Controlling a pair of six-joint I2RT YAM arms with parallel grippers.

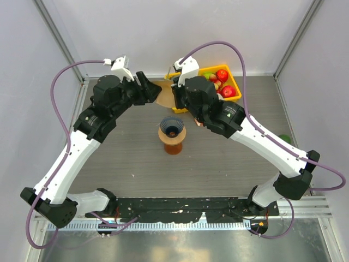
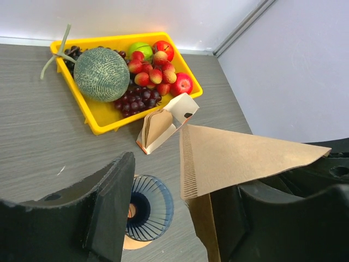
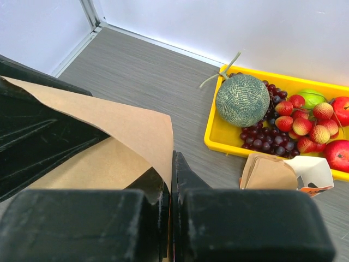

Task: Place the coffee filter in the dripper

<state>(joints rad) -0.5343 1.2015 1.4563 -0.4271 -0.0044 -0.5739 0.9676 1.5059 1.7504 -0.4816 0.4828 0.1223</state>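
The coffee filter [image 1: 163,94], a tan paper cone, hangs in the air between my two grippers behind the dripper. My right gripper [image 1: 175,97] is shut on one edge of the filter [image 3: 125,123], its jaws [image 3: 173,158] pressed together on the paper. My left gripper [image 1: 146,86] is about half open. One of its fingers [image 2: 262,218] sits between the filter's two layers [image 2: 240,155]. The dark blue ribbed dripper [image 1: 172,126] stands mouth up on an orange-brown stand [image 1: 174,144]. It shows empty between the left fingers [image 2: 152,207].
A yellow tray [image 1: 238,87] of melon, grapes and other fruit stands at the back right [image 2: 109,124]. An orange-and-white carton [image 2: 169,120] holding more filters lies in front of it [image 3: 305,172]. Walls close in at the back and both sides.
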